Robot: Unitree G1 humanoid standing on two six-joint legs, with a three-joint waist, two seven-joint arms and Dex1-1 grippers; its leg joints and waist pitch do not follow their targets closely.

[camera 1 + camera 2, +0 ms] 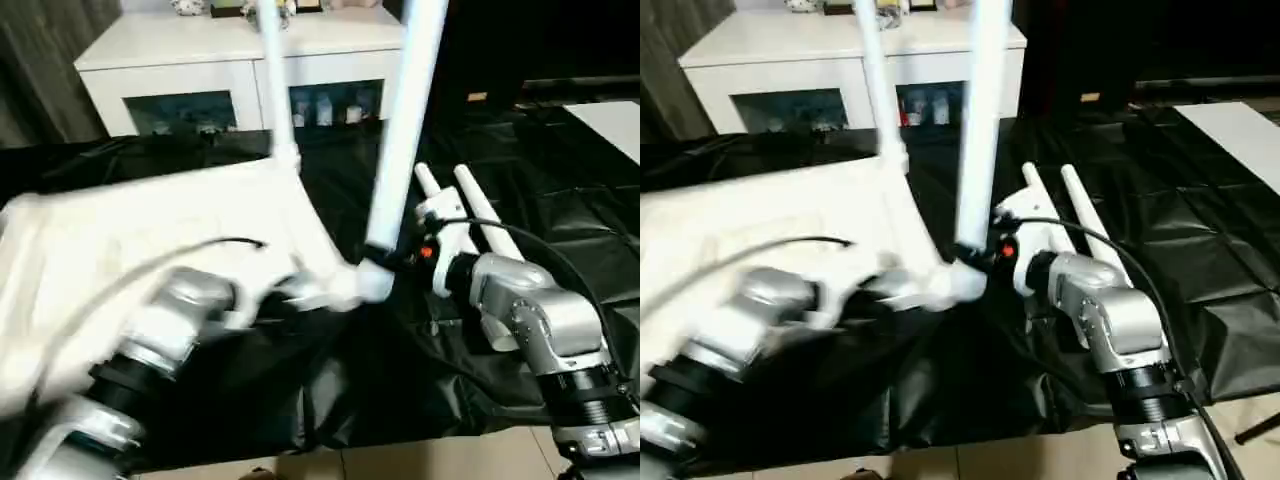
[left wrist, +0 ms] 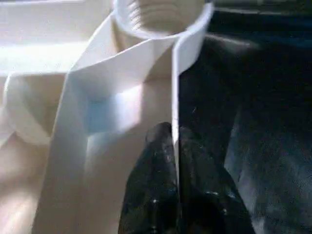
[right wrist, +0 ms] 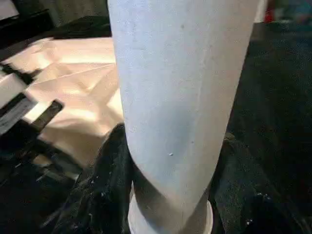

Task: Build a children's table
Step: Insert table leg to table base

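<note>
The children's table top (image 1: 130,240) lies upside down on the black sheet, ribbed underside up. One white leg (image 1: 272,90) stands upright in a far corner. A second upright leg (image 1: 405,130) is in the air beside the near right corner, and my right gripper (image 3: 170,161) is shut on it just above its base, one black finger on each side. My left gripper (image 2: 175,161) is shut on the top's thin rim wall, just below an empty threaded socket (image 2: 161,17). Two loose legs (image 1: 478,210) lie side by side on the sheet behind my right wrist.
A white cabinet (image 1: 230,60) with glass doors stands behind the work. The crinkled black sheet (image 1: 560,200) covers the surface out to the right. A flat white board (image 1: 615,120) lies at the far right. Light floor (image 1: 420,460) shows along the front edge.
</note>
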